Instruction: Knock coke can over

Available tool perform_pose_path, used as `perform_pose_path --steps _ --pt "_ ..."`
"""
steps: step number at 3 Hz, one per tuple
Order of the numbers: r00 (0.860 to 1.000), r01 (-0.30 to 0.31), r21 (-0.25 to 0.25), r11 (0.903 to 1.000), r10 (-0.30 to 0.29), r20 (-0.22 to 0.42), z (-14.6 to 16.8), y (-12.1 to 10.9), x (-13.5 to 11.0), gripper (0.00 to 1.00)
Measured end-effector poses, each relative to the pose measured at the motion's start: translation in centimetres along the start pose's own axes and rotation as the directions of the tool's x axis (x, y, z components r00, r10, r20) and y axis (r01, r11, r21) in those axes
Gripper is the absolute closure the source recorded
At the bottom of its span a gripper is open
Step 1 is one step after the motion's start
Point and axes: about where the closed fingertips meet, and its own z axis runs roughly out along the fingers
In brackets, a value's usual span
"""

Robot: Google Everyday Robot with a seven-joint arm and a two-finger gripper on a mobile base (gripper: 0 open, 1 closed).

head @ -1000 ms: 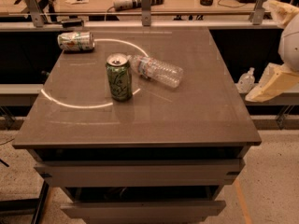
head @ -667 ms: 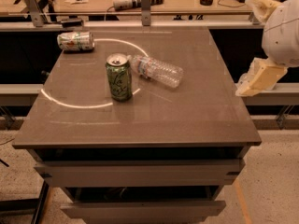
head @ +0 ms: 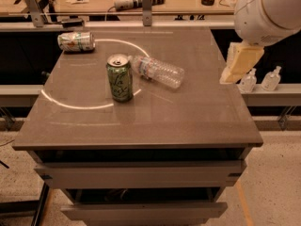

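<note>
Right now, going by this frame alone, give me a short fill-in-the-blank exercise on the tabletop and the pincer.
1. The green metal can stands ____ on the grey table.
2. The clear plastic bottle lies on its ____.
3. The pincer hovers at the table's ____ edge as pictured.
Missing words: upright; side; right.

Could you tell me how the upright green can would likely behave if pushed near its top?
The green can stands tall and narrow, so it would probably tip. Its round side suggests it may roll once down. The gripper hangs above the right edge of the table.
</note>
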Motion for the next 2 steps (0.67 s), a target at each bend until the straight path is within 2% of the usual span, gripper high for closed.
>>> perform_pose_path --steps 1,2 --pt "0.997 0.055 -0.061 0.9966 -0.059 -0.058 1.2 -1.3 -0.7 0.00" --pt "0.985 0.098 -0.116 0.9883 -0.113 -0.131 2.3 -2.5 -0.3 0.00"
